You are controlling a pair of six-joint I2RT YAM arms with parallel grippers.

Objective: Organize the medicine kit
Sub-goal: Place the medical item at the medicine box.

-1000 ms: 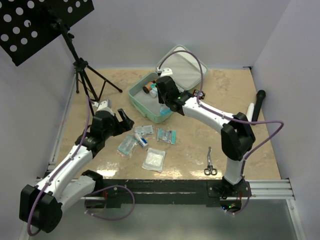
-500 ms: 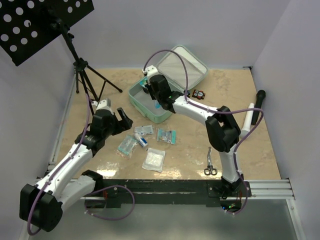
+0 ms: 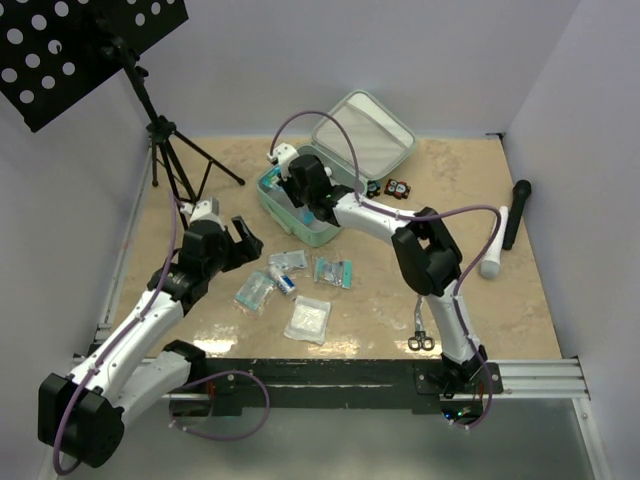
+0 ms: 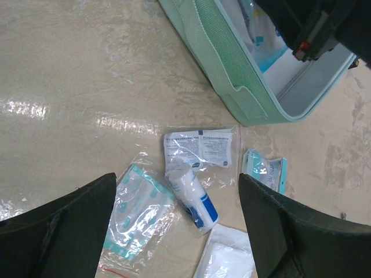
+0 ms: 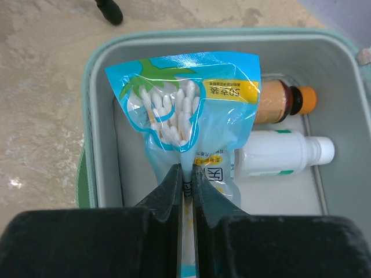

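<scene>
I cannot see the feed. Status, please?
Left gripper open above loose packets. Right gripper shut on swab bag, over open kit. Two bottles inside; nothing blocking.

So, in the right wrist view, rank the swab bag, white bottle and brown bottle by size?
1. swab bag, nearest the camera
2. white bottle
3. brown bottle, partly hidden by the bag, so its rank against the white one is unsure
</scene>
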